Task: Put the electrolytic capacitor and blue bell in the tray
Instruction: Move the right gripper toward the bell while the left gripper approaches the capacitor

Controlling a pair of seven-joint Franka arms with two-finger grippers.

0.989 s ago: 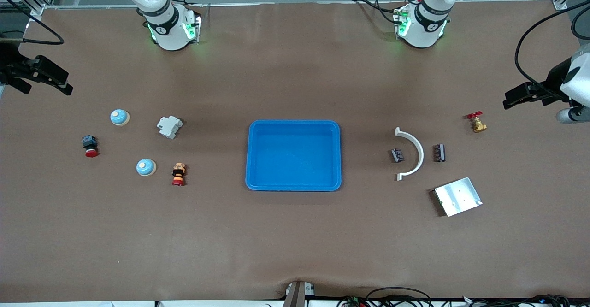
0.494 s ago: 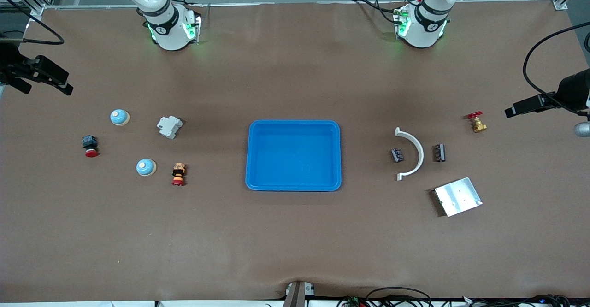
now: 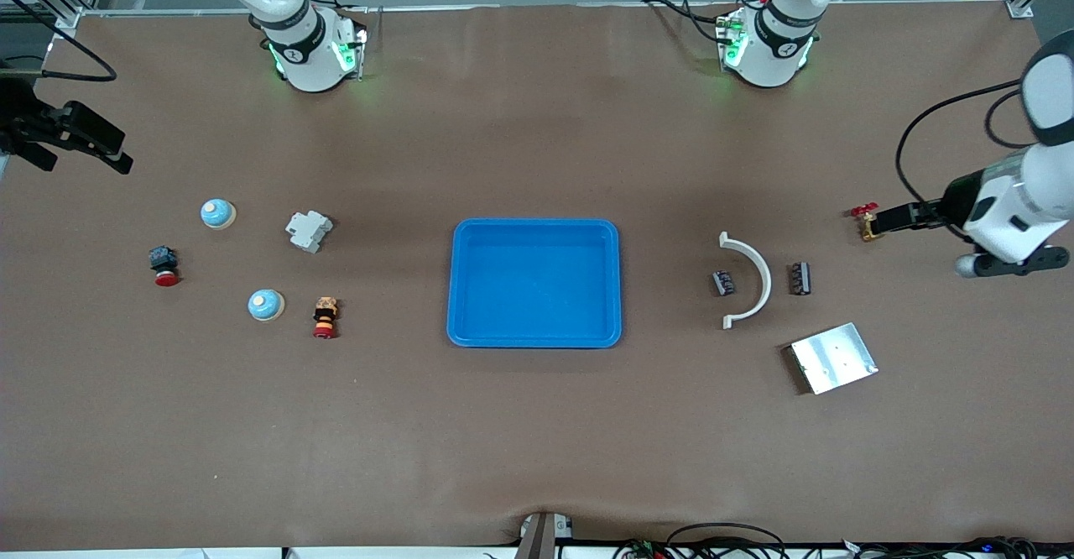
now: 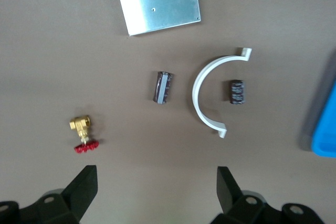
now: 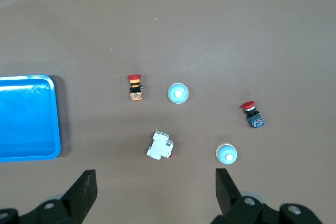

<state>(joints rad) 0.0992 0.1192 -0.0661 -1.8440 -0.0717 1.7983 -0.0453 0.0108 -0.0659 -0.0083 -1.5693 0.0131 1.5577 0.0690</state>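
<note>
The bright-blue tray (image 3: 470,324) lies at the table's middle and is empty; its edge shows in the right wrist view (image 5: 31,153). Two blue bells (image 3: 217,213) (image 3: 266,305) stand toward the right arm's end, and both show in the right wrist view (image 5: 227,154) (image 5: 178,93). Two dark electrolytic capacitors (image 3: 723,282) (image 3: 800,279) lie toward the left arm's end, either side of a white curved piece (image 3: 762,278); the left wrist view shows them too (image 4: 237,92) (image 4: 163,87). My left gripper (image 3: 879,223) (image 4: 156,192) is open and empty, in the air by the brass valve. My right gripper (image 3: 117,152) (image 5: 155,192) is open and empty, and it waits at its end of the table.
A brass valve with a red handle (image 3: 866,223) and a silver metal plate (image 3: 833,357) lie near the capacitors. A white breaker (image 3: 309,230), a red push button (image 3: 164,265) and an orange-red button (image 3: 325,317) lie near the bells.
My left arm has swung in from the table's end, and its gripper now hangs by the brass valve. The right arm and the objects have not moved.
</note>
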